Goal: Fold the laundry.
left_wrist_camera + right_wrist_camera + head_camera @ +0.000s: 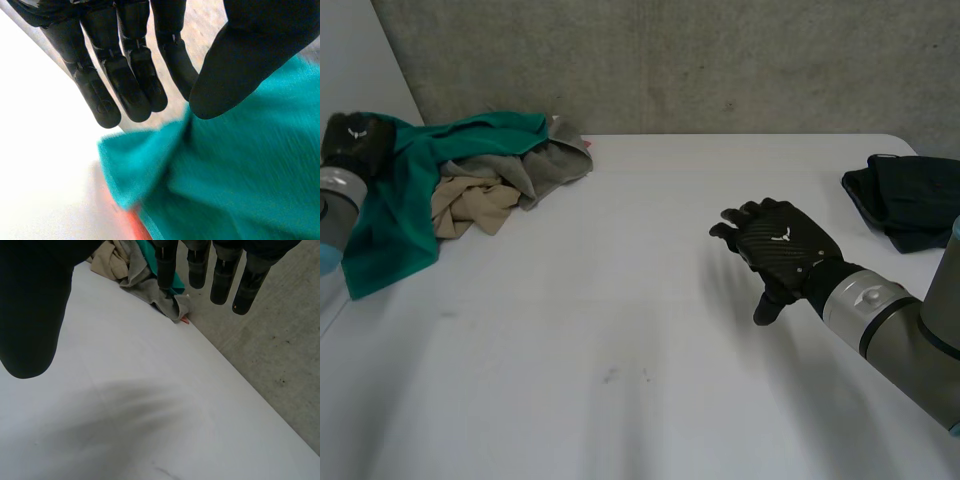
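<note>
Left hand (355,142): is hovering at the outer end of the laundry pile (490,175), above the teal cloth (395,215).

Surface: a white table (620,340) is carrying the pile at its far corner on the robot's left. A grey concrete wall (720,60) is standing just behind the pile.

Pile contents: the teal cloth is draping over a grey cloth (555,165) and a beige cloth (470,205), all crumpled and unfolded. A dark garment (910,200) is lying well apart from the pile, across the table and partly cut off.

Left hand, state: its fingers (125,85) are stretching straight and the index fingertip is meeting the thumb (235,70), with nothing clamped. The teal cloth is lying right at the thumb tip, but whether they are touching cannot be told.

Right hand (782,243): is hanging over bare table, well apart from the pile, fingers relaxed and spread, holding nothing.

Hard to make out: a small red scrap (185,320) is peeking from under the pile's grey edge, its nature unclear.
</note>
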You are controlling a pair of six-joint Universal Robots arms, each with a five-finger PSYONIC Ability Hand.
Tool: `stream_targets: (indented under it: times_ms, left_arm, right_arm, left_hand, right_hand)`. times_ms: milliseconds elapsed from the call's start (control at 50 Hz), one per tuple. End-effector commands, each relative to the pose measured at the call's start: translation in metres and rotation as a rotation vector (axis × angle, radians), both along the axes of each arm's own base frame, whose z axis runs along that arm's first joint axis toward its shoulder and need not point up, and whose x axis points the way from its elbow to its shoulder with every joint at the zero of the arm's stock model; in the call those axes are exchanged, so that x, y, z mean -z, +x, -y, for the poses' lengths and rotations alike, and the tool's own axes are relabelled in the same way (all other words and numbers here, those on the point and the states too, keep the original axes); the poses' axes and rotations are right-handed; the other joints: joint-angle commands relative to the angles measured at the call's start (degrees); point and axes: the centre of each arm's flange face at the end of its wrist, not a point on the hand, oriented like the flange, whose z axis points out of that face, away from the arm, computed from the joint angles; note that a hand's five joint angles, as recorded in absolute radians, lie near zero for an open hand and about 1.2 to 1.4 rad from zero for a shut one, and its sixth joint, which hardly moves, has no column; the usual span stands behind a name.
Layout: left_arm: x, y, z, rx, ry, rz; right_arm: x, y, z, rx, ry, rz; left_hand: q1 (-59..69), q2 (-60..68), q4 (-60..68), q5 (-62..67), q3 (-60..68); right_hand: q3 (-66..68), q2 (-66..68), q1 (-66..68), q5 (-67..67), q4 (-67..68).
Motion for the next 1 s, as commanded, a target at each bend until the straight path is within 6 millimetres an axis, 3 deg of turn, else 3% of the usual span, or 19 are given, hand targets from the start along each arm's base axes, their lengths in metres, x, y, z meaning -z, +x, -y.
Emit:
stream_targets:
  times_ms: [20, 100, 140, 200, 240, 280, 360, 520, 760, 820, 860, 880, 920, 1000]
  left_arm:
    - [-0.073, -0.042, -0.036, 0.056, -0.161, -0.012]
    - [-0.099, -0.069, -0.065, 0.129, -0.178, -0.06]
    - [-0.118, -0.074, -0.079, 0.161, -0.2, -0.1]
    - [-0.125, -0.072, -0.083, 0.176, -0.2, -0.139]
    - [-0.117, -0.069, -0.079, 0.173, -0.18, -0.143]
    - [-0.101, -0.057, -0.067, 0.142, -0.143, -0.14]
    - [-0.075, -0.026, -0.046, 0.07, -0.066, -0.144]
    - [-0.03, -0.014, -0.021, 0.064, 0.018, -0.145]
    - [0.009, -0.015, -0.006, 0.127, 0.063, -0.144]
    - [0.012, -0.015, -0.003, 0.127, 0.061, -0.144]
    - [0.012, -0.016, -0.001, 0.122, 0.052, -0.144]
    - [0.01, -0.017, -0.001, 0.118, 0.044, -0.143]
    - [0.006, -0.018, -0.002, 0.105, 0.029, -0.14]
    - [-0.031, -0.028, -0.006, 0.055, -0.076, -0.137]
  right_arm:
    - [-0.003, -0.003, 0.005, 0.015, -0.011, 0.005]
    - [-0.004, -0.009, 0.011, 0.039, -0.014, 0.005]
    - [-0.006, -0.009, 0.01, 0.039, -0.017, 0.006]
    - [-0.007, -0.01, 0.009, 0.042, -0.019, 0.006]
    - [-0.007, -0.011, 0.008, 0.041, -0.018, 0.008]
    - [-0.006, -0.011, 0.007, 0.038, -0.013, 0.006]
    - [-0.004, -0.013, 0.009, 0.044, -0.008, 0.005]
    - [-0.003, -0.02, 0.016, 0.066, -0.008, 0.007]
    - [0.005, -0.02, 0.021, 0.076, 0.012, -0.002]
    - [0.007, -0.02, 0.023, 0.076, 0.015, -0.003]
    - [0.01, -0.02, 0.023, 0.077, 0.018, -0.005]
    - [0.011, -0.02, 0.024, 0.08, 0.019, -0.007]
    - [0.011, -0.02, 0.024, 0.08, 0.017, -0.007]
    - [0.011, -0.022, 0.027, 0.088, 0.009, -0.008]
  left_hand:
    - [13.55, 12.09, 11.97, 14.25, 12.56]
    - [13.55, 12.09, 11.97, 14.25, 12.56]
    - [13.55, 12.09, 11.97, 14.25, 12.56]
    - [7.91, 6.45, 6.33, 8.61, 6.92]
    - [-24.28, -25.74, -25.87, -23.58, -25.28]
    - [-42.87, -44.33, -44.46, -42.17, -43.87]
    - [-51.14, -52.61, -52.73, -50.45, -52.14]
    - [-49.34, -50.8, -50.93, -48.64, -50.34]
    - [-35.24, -36.7, -36.82, -34.54, -36.23]
    - [-25.83, -27.29, -27.42, -25.13, -26.83]
    - [-3.83, -5.29, -5.42, -3.13, -4.83]
    - [13.38, 11.92, 11.79, 14.08, 12.38]
    - [13.55, 12.09, 11.97, 14.25, 12.56]
    - [13.55, 12.09, 11.97, 14.25, 12.56]
  right_hand:
    - [-2.14, -2.57, -1.42, -3.45, -3.32]
    - [-2.14, -2.57, -1.42, -3.45, -3.32]
    - [-2.14, -2.57, -1.42, -3.45, -3.32]
    - [-2.14, -2.57, -1.42, -3.45, -3.32]
    - [-2.14, -2.57, -1.42, -3.45, -3.32]
    - [-2.14, -2.57, -1.42, -3.45, -3.32]
    - [-2.14, -2.57, -1.42, -3.45, -3.32]
    - [-2.14, -2.57, -1.42, -3.45, -3.32]
    - [-2.14, -2.57, -1.42, -3.45, -3.32]
    - [-2.14, -2.57, -1.42, -3.45, -3.32]
    - [-2.14, -2.57, -1.42, -3.45, -3.32]
    - [-2.14, -2.57, -1.42, -3.45, -3.32]
    - [-2.14, -2.57, -1.42, -3.45, -3.32]
    - [-2.14, -2.57, -1.42, -3.45, -3.32]
